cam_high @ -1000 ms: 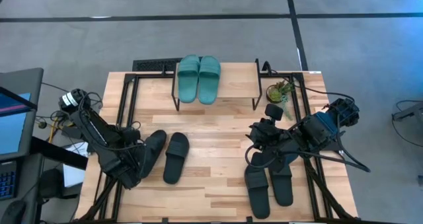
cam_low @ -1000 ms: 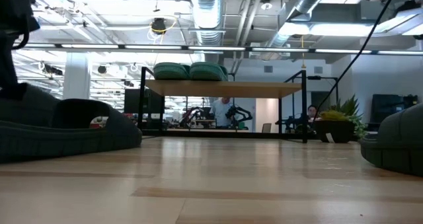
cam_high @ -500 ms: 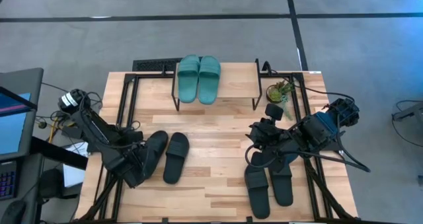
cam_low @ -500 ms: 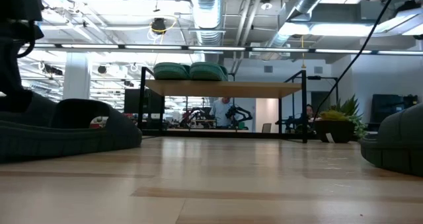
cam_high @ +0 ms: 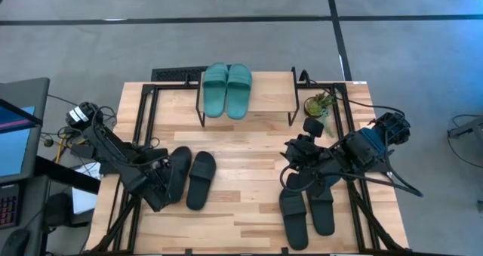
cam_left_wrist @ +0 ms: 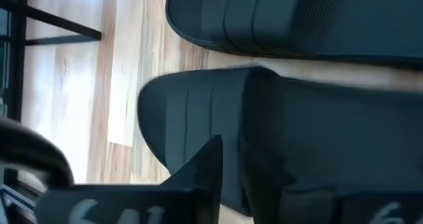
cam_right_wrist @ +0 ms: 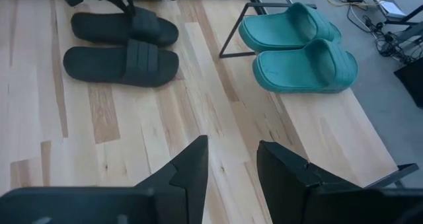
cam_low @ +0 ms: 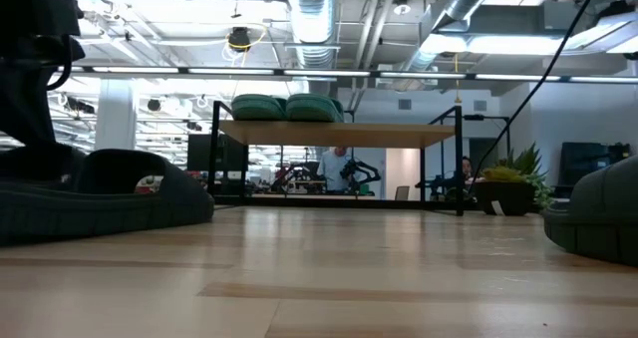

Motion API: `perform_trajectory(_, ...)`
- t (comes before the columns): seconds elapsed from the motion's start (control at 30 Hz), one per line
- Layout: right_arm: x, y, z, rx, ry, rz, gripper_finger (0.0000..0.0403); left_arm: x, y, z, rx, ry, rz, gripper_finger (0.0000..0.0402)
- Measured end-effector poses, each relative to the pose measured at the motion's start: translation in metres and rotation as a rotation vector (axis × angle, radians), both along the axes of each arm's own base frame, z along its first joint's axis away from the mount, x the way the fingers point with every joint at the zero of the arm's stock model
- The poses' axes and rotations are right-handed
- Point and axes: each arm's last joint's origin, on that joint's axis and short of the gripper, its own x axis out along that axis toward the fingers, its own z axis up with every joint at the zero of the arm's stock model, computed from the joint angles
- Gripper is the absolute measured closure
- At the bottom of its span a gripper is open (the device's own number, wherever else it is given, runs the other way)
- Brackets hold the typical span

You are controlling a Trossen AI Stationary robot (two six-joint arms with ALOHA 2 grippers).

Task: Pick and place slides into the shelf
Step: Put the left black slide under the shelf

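Two teal slides (cam_high: 226, 90) lie side by side on the shelf's wooden top board (cam_high: 268, 97), also seen in the low view (cam_low: 284, 107). One black pair (cam_high: 190, 177) lies on the table at left. The other black pair (cam_high: 308, 207) lies at right. My left gripper (cam_high: 161, 188) is low at the left edge of the leftmost black slide (cam_left_wrist: 317, 138). It is nearly shut, and the slide's side is not between its fingers. My right gripper (cam_right_wrist: 231, 164) is open. It hovers above the far ends of the right black pair. My left gripper has its fingers (cam_left_wrist: 206, 174) by the long outer edge (cam_left_wrist: 254, 178) of the leftmost black slide, coming steeply down at a slant from the table's left. The slide lies flat on the table. Whether the fingers touch it, I cannot tell.
A small potted plant (cam_high: 320, 105) stands on the table beside the shelf's right legs. Black metal frame rails run along both table sides (cam_high: 143, 112). A monitor (cam_high: 19, 128) stands off the left edge. Bare wood (cam_high: 241, 158) lies between the two black pairs.
My left gripper has moved steadily toward the table's right, closing in on the leftmost black slide's outer edge. The leftmost black slide has turned straighter. The right arm and all the other slides have kept still.
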Motion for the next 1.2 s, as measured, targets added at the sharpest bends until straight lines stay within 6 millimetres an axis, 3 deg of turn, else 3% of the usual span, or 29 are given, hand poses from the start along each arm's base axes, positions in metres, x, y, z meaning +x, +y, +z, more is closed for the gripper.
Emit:
perform_trajectory(0.5, 0.0, 0.0, 0.0, -0.002, 0.001, 0.002, 0.0285, 0.0, 0.0, 0.0, 0.008, 0.04, -0.053, 0.0299)
perform_trajectory(0.83, 0.0, 0.0, 0.0, -0.005, 0.004, 0.006, 0.0285, 0.001, 0.0, 0.0, 0.03, 0.017, -0.058, 0.0293)
perform_trajectory(1.2, 0.0, 0.0, 0.0, -0.015, 0.011, 0.018, 0.0285, 0.002, 0.008, -0.013, 0.02, 0.055, -0.071, 0.0293)
